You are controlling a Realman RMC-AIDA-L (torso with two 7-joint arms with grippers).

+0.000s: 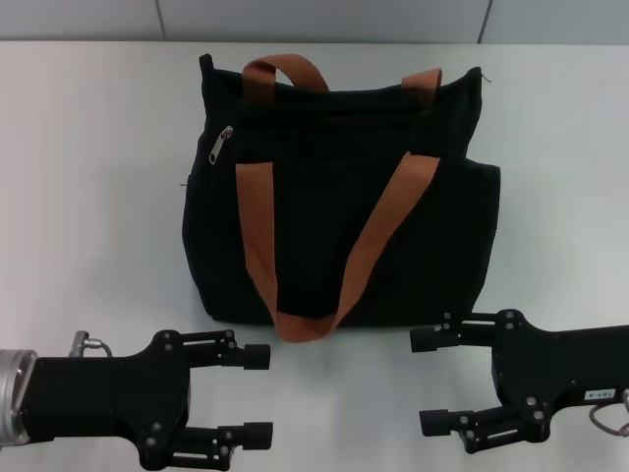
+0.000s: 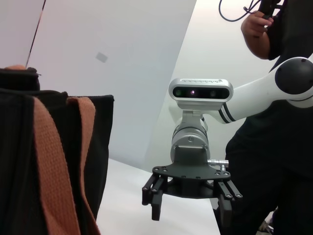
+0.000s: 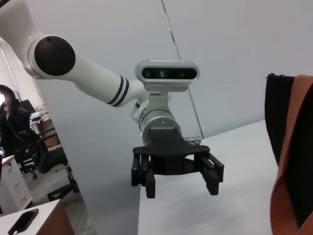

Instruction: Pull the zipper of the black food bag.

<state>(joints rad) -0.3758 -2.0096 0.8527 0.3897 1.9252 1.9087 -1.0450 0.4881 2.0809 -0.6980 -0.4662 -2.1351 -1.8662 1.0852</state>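
The black food bag [image 1: 334,206] stands upright in the middle of the white table, its two rust-orange handles [image 1: 366,246] spread across it. A small silver zipper pull [image 1: 220,145] sits near the bag's upper left corner. My left gripper [image 1: 257,395] hovers open at the near left, in front of the bag's lower edge, with nothing in it. My right gripper [image 1: 428,382] hovers open at the near right, also empty. The left wrist view shows the bag's side [image 2: 14,161] and the right gripper [image 2: 190,213]. The right wrist view shows the left gripper [image 3: 182,188] and a strap [image 3: 293,161].
The white table [image 1: 88,197] extends on both sides of the bag and ends at a grey wall behind it. A person in dark clothes [image 2: 288,147] stands behind my right arm. An office chair [image 3: 34,152] and a desk stand off the table's left side.
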